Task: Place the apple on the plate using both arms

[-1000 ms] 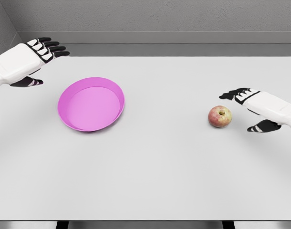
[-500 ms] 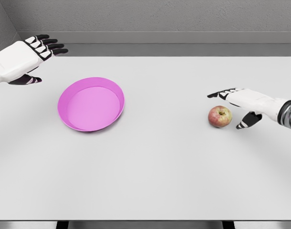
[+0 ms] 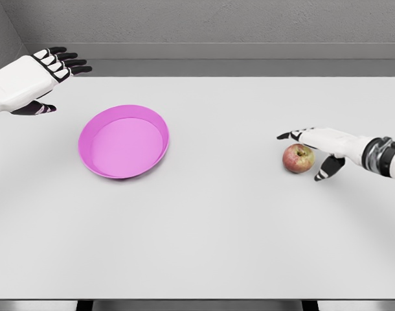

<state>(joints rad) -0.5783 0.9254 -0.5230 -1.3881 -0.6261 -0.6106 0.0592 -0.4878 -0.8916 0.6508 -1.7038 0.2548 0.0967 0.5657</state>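
At right, our right hand (image 3: 314, 150) sits just beside the apple (image 3: 298, 158), fingers spread flat over its top and thumb low at its near right flank; nothing gripped, and we can't tell whether any fingertip touches the skin. Apple sits upright on the white table (image 3: 236, 233), stem dimple up, well right of the pink plate (image 3: 124, 141). We judge it light, rigid, smooth and round, so it'll roll if nudged from one side. Best hold: fingers on the far side, thumb opposite, across the widest part. Left hand (image 3: 43, 76) hovers fingers open, empty, past the plate's far left, near the table's back-left corner. Tabletop between apple and plate is bare, so a straight leftward carry looks fine. Plate rim is low; lift slightly to clear it. Table edges are well away from both objects.
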